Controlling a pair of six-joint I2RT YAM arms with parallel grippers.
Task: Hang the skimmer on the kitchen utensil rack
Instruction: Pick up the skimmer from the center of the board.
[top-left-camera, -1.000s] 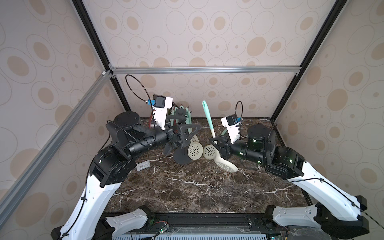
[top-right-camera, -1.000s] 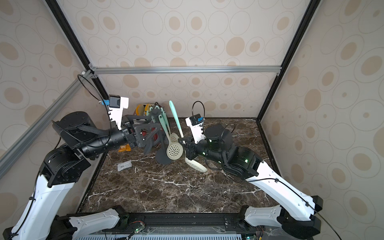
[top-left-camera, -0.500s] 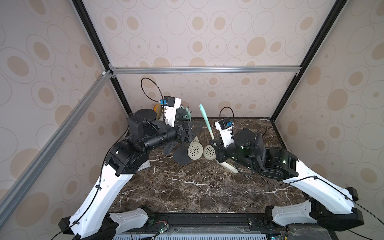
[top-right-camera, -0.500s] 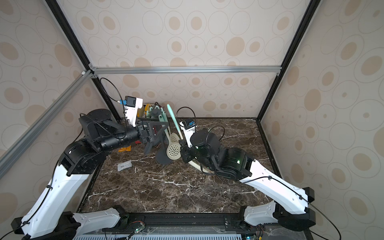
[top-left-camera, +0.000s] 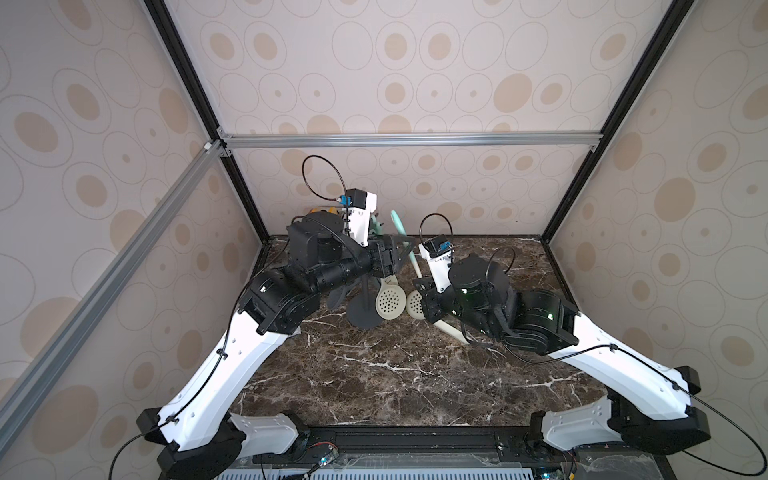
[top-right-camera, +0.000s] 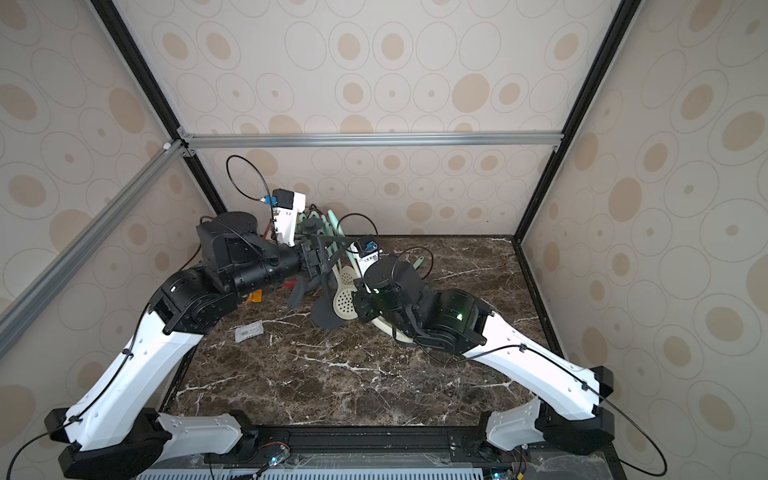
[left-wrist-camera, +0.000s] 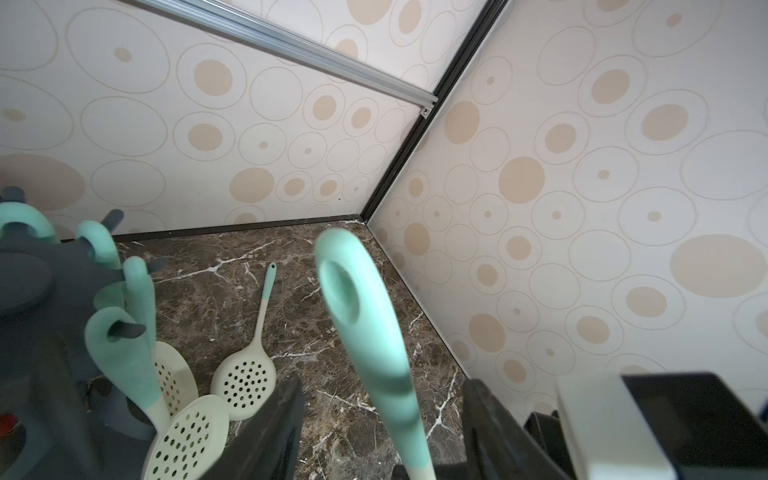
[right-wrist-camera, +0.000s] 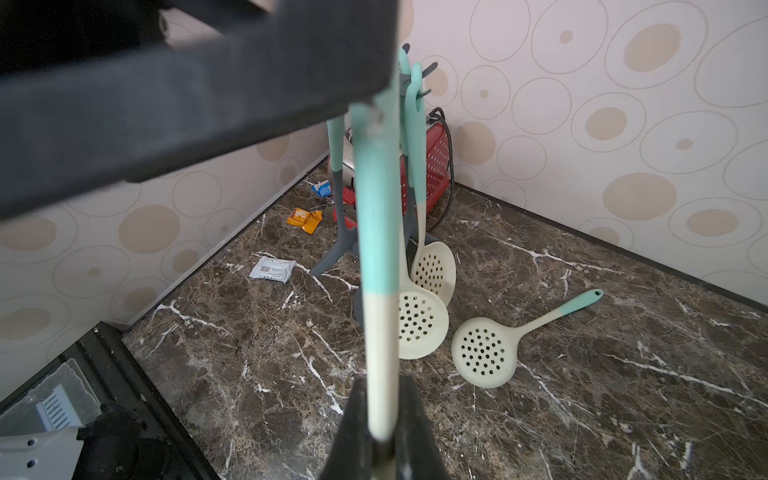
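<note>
Left gripper: dark jaws apart, straddling teal looped handle end, gaps both sides.
Rack: matte dark grey pole, round base, hooked crown, centre-far on veined brown marble table.
Hanging skimmers: two, cream perforated discs.
Skimmer: upright just right of rack, smooth teal-to-cream handle pinched tight in right gripper.
Loose skimmer: flat on table, further right.

The right gripper is clamped low on the skimmer handle, holding it upright just beside the rack. The left gripper reaches in level beside the rack's crown, with its jaws apart astride the same handle higher up and a gap on each side.
</note>
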